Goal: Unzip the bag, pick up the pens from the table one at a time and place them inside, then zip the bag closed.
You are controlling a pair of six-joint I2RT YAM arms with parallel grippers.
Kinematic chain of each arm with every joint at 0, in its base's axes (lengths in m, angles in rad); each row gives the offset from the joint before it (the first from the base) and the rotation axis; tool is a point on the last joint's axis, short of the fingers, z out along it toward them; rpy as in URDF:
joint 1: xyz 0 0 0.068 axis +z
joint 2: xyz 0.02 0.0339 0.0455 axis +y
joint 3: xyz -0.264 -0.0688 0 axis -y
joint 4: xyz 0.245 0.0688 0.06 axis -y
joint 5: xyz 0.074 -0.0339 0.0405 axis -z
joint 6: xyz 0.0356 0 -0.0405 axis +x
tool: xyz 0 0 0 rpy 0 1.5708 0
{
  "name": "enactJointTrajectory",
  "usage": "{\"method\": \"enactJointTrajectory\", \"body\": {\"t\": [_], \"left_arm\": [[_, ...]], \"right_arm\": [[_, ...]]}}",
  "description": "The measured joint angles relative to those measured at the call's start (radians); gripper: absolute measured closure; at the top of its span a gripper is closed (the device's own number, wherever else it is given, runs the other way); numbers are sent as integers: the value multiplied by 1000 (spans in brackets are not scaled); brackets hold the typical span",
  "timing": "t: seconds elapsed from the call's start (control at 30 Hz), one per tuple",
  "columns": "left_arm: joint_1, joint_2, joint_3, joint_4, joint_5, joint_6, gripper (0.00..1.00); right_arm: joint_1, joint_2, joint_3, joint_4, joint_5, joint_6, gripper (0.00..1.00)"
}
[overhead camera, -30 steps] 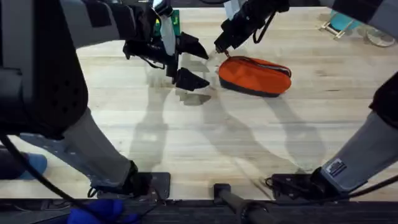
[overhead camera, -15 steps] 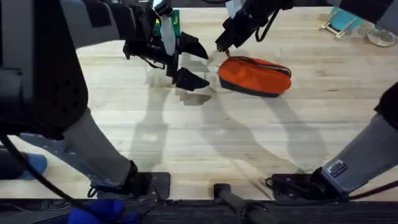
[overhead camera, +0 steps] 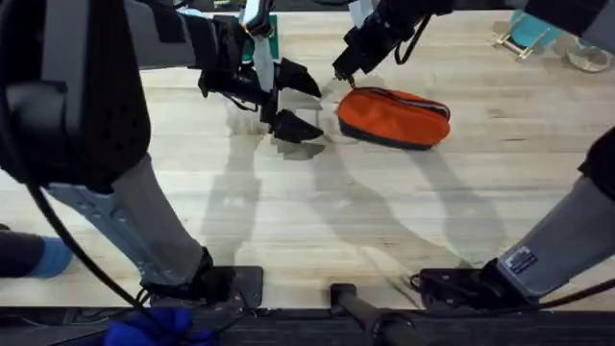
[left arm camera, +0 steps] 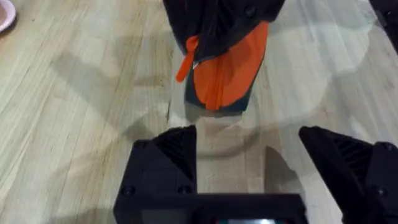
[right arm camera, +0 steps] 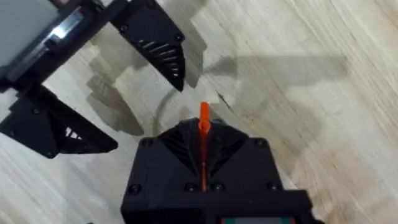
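1. I see the bag [overhead camera: 394, 117], an orange pouch with a dark underside, lying flat on the counter [overhead camera: 317, 211]. Its long axis runs roughly across my overhead view.
2. The zipper pull tab [right arm camera: 204, 119] is a thin orange strip at the bag's end nearest the left gripper. In the right wrist view it stands up between my right gripper's fingers.
3. My right gripper [overhead camera: 344, 69] sits right at that end of the bag, its fingers pressed together on the zipper pull tab. In the left wrist view the same black gripper body covers the top of the bag [left arm camera: 227, 74], with the orange tab [left arm camera: 186, 59] poking out at its side.
4. My left gripper [overhead camera: 290, 102] is just beside that same end of the bag, apart from the fabric and not touching it. Its fingers are spread wide with nothing between them; the left wrist view shows bare counter [left arm camera: 230, 155] in the gap and the bag straight ahead.
5. From the right wrist view, the left gripper's two black fingers [right arm camera: 158, 46] stand apart just beyond the zipper pull tab, above the wood.
6. Farther out from the bag, on the side away from the left gripper, a clear round object [overhead camera: 588, 58] and a teal object [overhead camera: 524, 38] sit at the counter's far corner; I cannot tell what they are.
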Motion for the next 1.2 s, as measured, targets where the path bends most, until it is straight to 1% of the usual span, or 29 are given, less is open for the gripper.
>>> {"method": "enactJointTrajectory", "body": {"t": [0.3,0.4,0.6,0.77,0.97,1.2], "left_arm": [[-2,16,-1,88,13,0,6],[-2,16,-1,125,34,-1,6],[-6,21,-1,198,80,-28,6],[-17,79,-1,269,136,-69,6],[-38,142,-2,298,186,-88,6],[-54,147,-2,317,218,-95,6]], "right_arm": [[0,0,0,-3,0,0,968],[0,0,0,-3,0,-3,968],[0,0,0,-3,-1,-3,968],[0,0,0,-3,0,-3,968],[0,0,0,-3,0,-3,968],[0,0,0,-4,-1,-3,968]]}}
